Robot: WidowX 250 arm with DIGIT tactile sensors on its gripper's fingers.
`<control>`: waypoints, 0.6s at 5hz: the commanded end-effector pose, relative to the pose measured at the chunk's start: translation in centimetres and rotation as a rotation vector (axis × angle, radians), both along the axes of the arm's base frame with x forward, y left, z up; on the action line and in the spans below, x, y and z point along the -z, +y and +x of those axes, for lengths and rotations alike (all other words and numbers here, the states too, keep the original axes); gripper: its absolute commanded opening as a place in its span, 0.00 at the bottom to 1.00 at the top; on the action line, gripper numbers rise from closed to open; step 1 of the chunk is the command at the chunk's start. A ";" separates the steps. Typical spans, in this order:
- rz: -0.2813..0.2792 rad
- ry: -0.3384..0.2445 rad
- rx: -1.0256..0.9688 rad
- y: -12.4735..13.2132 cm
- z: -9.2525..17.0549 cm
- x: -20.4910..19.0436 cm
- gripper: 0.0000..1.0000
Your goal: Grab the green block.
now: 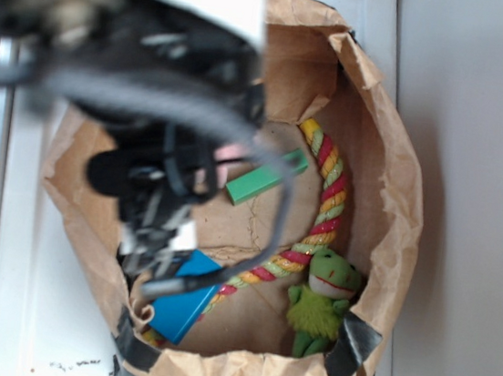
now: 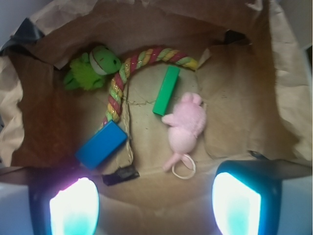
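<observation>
We hang above the brown paper bag (image 2: 244,93), looking down into it, and our gripper (image 2: 155,205) stands wide open with nothing between its fingers (image 2: 74,208); both pads glow at the bottom edge of the wrist view, well apart from each other and clear of everything on the bag floor. The green block (image 2: 166,90) lies flat near the middle of the floor, its long axis running from the rope toy (image 2: 128,68) down towards the pink plush toy (image 2: 186,125). Its upper end sits just beside the rope's arc and its lower end looks to be touching or nearly touching the pink plush; we cannot tell which. That crowding is our main worry: if we come down along the wrong axis, one finger could land on the soft plush or snag the rope, and we would close on fabric instead of the bar. The block is slim and smooth, so an off-centre pinch may let it pivot or slide out. The blue block (image 2: 101,144) lies well off to one side, and the frog plush (image 2: 93,66) is also green, so we must not confuse it with the block. The bag's crumpled walls rise around us and could catch the arm (image 1: 153,93) if we drift sideways.
</observation>
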State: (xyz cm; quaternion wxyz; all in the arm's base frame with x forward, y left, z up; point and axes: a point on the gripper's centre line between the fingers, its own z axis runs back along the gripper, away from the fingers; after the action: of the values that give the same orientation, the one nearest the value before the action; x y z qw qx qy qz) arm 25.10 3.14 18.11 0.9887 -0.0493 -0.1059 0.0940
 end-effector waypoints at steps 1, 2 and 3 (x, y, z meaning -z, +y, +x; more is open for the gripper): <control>0.018 -0.031 -0.015 0.7 2.1 1.1 1.00; 0.055 -0.040 -0.029 -0.4 1.3 2.7 1.00; 0.072 -0.015 0.002 -1.5 0.2 3.8 1.00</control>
State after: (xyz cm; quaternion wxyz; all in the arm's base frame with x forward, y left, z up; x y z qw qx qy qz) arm 24.96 1.51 12.90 0.9915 -0.0140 -0.0926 0.0898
